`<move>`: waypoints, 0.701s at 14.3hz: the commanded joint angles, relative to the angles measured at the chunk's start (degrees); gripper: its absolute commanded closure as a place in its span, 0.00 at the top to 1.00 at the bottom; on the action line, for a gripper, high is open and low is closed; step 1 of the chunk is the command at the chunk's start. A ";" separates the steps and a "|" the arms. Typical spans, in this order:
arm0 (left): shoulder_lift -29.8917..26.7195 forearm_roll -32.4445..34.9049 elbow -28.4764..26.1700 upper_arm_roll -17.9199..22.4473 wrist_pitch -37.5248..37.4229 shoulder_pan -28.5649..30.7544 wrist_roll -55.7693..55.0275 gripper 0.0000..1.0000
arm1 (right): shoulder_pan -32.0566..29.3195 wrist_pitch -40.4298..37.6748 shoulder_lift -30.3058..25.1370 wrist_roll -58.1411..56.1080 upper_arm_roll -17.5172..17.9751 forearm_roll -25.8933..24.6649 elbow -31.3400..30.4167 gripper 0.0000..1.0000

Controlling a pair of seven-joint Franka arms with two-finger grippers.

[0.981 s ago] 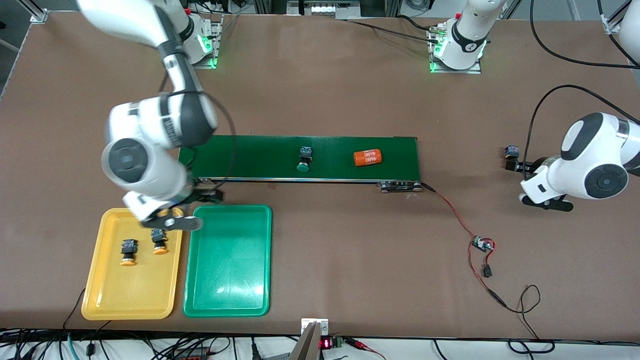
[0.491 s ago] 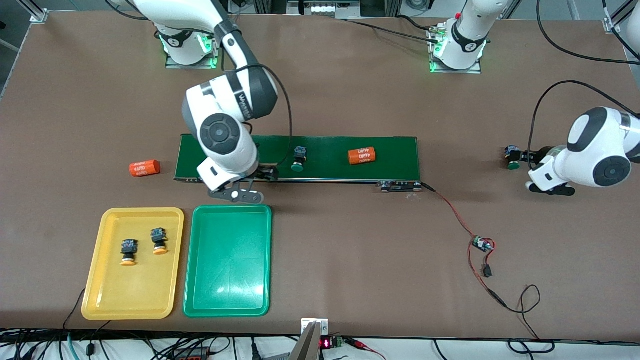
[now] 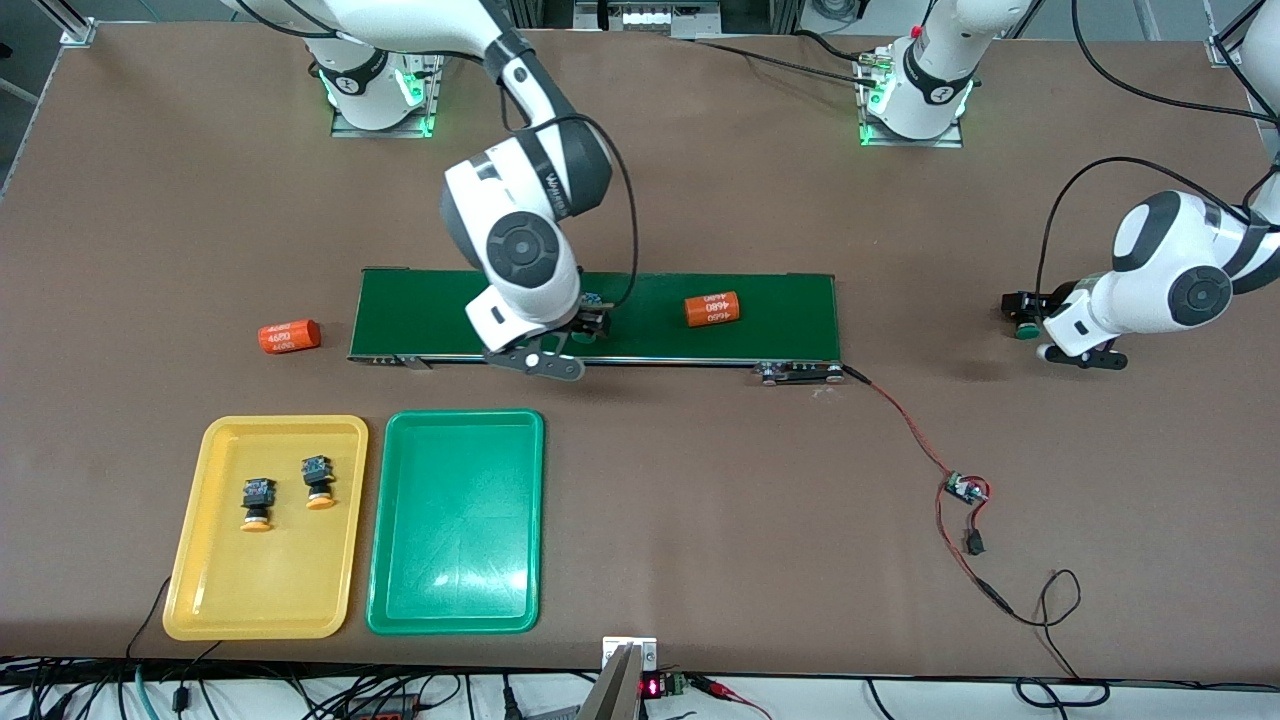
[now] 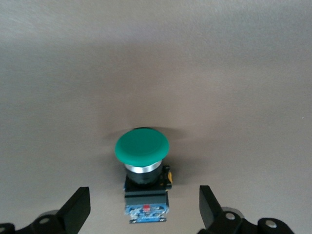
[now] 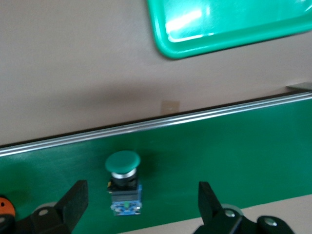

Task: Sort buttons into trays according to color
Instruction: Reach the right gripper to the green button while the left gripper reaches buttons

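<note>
Two yellow-orange buttons lie in the yellow tray, and the green tray lies beside it. A green button lies on the dark-green belt. My right gripper hangs open over it, with a finger on each side of its body and not touching. Another green button lies on the table at the left arm's end. My left gripper is low around it and open, and both fingers stand clear of its body.
The belt crosses the middle of the table and carries an orange cylinder. A second orange cylinder lies on the table off the belt's end. A red cable with a small circuit board trails from the belt.
My right arm swung from over the yellow tray to the belt and now hangs over the green button. The belt's load drifted toward the right arm's end. My left gripper shifted closer around its button.
</note>
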 commanded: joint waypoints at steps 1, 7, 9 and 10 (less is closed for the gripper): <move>-0.53 1.67 -1.19 0.00 1.33 0.28 -0.94 0.58 | 2.97 4.41 -0.43 2.70 -0.66 0.85 -4.39 1.00; -0.71 1.32 1.78 -1.83 -3.93 -0.77 -1.03 0.17 | 2.90 7.41 0.62 3.78 -0.83 0.33 -8.97 0.96; -0.71 1.15 4.60 -3.68 -6.83 -2.00 -0.68 0.18 | 2.99 7.41 0.45 3.60 -0.92 0.15 -10.37 0.73; -0.71 0.54 6.01 -4.30 -7.37 -3.23 -0.68 0.18 | 3.07 7.41 0.36 3.60 -1.01 0.06 -10.73 0.65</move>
